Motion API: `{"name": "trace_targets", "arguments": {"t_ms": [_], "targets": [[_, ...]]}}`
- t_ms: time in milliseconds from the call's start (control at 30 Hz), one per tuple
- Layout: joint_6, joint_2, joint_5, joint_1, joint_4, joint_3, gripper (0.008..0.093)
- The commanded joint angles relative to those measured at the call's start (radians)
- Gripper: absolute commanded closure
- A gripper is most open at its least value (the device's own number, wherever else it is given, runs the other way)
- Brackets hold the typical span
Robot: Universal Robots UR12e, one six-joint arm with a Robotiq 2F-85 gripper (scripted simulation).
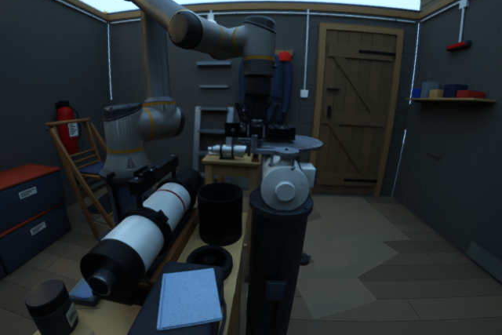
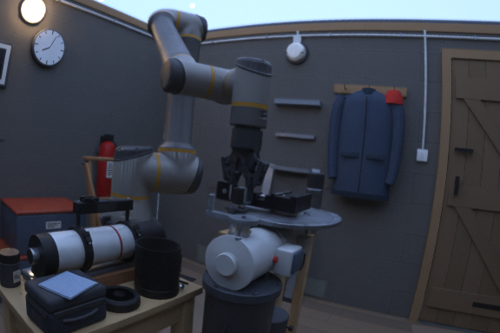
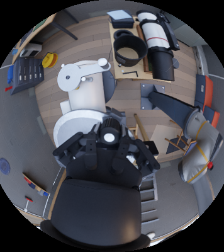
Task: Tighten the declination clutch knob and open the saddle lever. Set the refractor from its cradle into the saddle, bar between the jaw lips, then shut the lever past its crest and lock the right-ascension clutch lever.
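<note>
My gripper [image 2: 241, 192] stands straight above the mount head, closed around the dark declination clutch knob [image 3: 109, 129], with a finger on either side of it. The knob sits on the grey plate [image 2: 277, 217] beside the black saddle [image 2: 288, 201]. The white mount body [image 1: 285, 183] tops a dark pier [image 1: 275, 258]. The white refractor [image 1: 138, 230] lies in its cradle on the bench to the left, apart from the mount. The saddle lever and the right-ascension lever are too small to tell.
Behind the mount hang a blue coat [image 2: 365, 145] and wall shelves, with a wooden door [image 1: 359, 108] to the right. On the bench stand a black dew shield [image 1: 220, 213], a lens cap [image 1: 211, 258], a case with a notebook [image 1: 188, 297] and a jar [image 1: 50, 307].
</note>
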Motion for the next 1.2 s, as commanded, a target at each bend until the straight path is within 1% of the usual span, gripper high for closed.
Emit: {"name": "trace_targets", "arguments": {"t_ms": [0, 667, 933, 1167], "targets": [[0.034, 0.000, 0.000, 0.000, -0.001, -0.001, 0.0934], [0.777, 0.000, 0.000, 0.000, -0.001, -0.001, 0.0934], [1.013, 0.000, 0.000, 0.000, -0.001, -0.001, 0.0934], [1.175, 0.000, 0.000, 0.000, -0.001, -0.001, 0.0934]]}}
